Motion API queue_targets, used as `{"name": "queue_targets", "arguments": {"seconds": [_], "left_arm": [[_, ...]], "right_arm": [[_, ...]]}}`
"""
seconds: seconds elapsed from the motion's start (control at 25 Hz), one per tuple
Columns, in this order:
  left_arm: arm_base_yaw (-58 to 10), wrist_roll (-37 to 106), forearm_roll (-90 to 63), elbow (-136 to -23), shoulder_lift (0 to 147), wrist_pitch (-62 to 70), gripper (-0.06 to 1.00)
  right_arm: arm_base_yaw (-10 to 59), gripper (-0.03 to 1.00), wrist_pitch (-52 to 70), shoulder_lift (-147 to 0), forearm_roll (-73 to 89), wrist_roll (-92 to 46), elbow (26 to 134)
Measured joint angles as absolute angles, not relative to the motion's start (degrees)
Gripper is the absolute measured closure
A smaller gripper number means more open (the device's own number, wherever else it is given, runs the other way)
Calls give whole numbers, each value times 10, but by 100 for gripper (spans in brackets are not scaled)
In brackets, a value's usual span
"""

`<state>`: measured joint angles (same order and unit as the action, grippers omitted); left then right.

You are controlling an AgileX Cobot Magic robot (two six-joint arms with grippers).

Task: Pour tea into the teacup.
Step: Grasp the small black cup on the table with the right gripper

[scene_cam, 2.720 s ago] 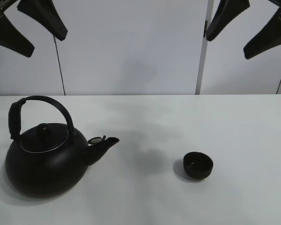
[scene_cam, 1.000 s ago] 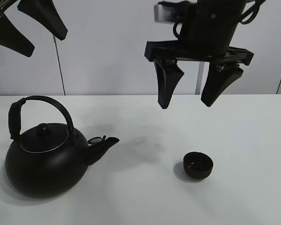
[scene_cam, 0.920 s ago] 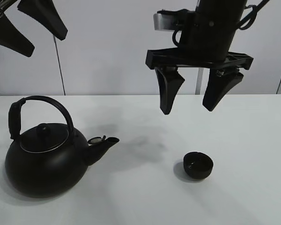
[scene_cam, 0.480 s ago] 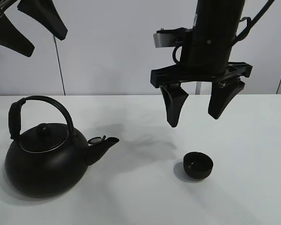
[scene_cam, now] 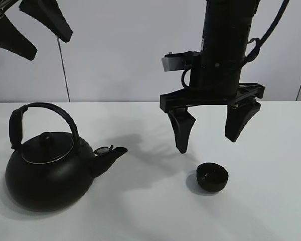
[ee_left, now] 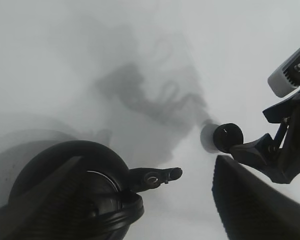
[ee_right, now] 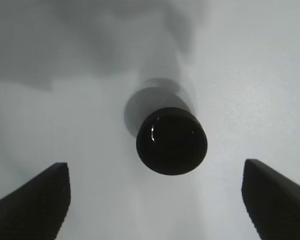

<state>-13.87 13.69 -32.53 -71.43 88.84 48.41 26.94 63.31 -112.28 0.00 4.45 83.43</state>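
Kettle [scene_cam: 47, 170] first, nearest the high camera: big, round and black, it sits on the white surface [scene_cam: 150, 221] at about 8 o'clock, taking 12 o'clock as the far wall. Its arched handle stands up over a knobbed lid. Its spout points toward 3 o'clock, with a small flap raised at the tip. At about 4 o'clock the teacup [scene_cam: 212, 177], small, black and handleless, stands upright. It is well apart from the kettle's spout, with bare surface between them.

Above the teacup and slightly farther back hangs the right gripper [scene_cam: 206, 144], pointing straight down. Its two fingers are spread wide and hold nothing, and the fingertips are clear of the cup's rim. The right wrist view shows the teacup [ee_right: 172, 141] midway between the two fingers [ee_right: 35, 200], touching neither. Small glints show on its inner wall; whether anything is in it cannot be told.

Farthest and highest, at about 10 o'clock, the left gripper [scene_cam: 47, 49] hovers well above the kettle, its fingers also apart and empty. Its wrist view looks down between them at the kettle [ee_left: 75, 180] and its spout, with the teacup [ee_left: 229, 137] beyond.
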Motion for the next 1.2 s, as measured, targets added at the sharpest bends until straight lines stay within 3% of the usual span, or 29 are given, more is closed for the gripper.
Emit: {"name": "queue_targets", "arguments": {"seconds": [0.48, 1.2], "left_arm": [[-139, 137, -325, -714, 888, 483, 43], [-139, 137, -325, -714, 888, 482, 43]], "right_arm": [[269, 32, 569, -1129, 8, 44, 764], [269, 33, 521, -1187, 9, 53, 751]]}}
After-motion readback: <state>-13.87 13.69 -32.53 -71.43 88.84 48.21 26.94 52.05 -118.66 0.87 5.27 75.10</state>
